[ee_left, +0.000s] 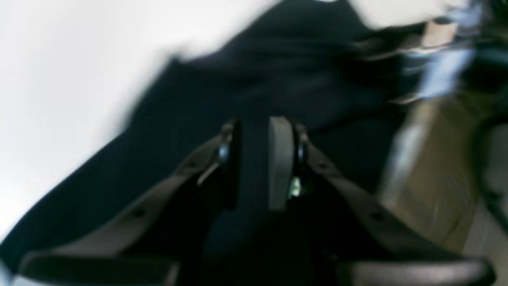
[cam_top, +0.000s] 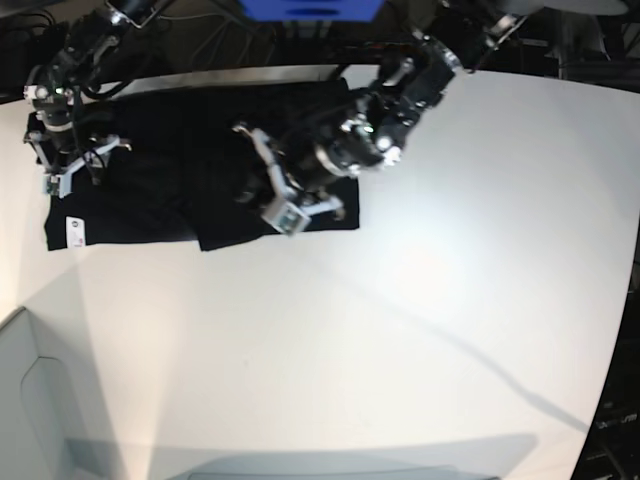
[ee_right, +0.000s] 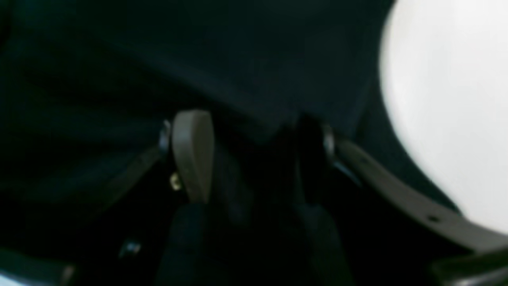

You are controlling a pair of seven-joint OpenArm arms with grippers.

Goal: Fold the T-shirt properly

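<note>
While the left hand (ee_left: 254, 159) moves empty above the black T-shirt (cam_top: 150, 190) and the right hand (ee_right: 254, 159) gapes over it, nothing is being carried.

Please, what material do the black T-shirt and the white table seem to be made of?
The T-shirt looks like soft matte cloth, probably knit cotton or similar: it lies limp with folds and gives no shine. A small white label sits near one corner. The table looks like a hard, smooth white board, perhaps laminate or painted: it shows soft glare and clear shadows. The exact material cannot be told.
</note>
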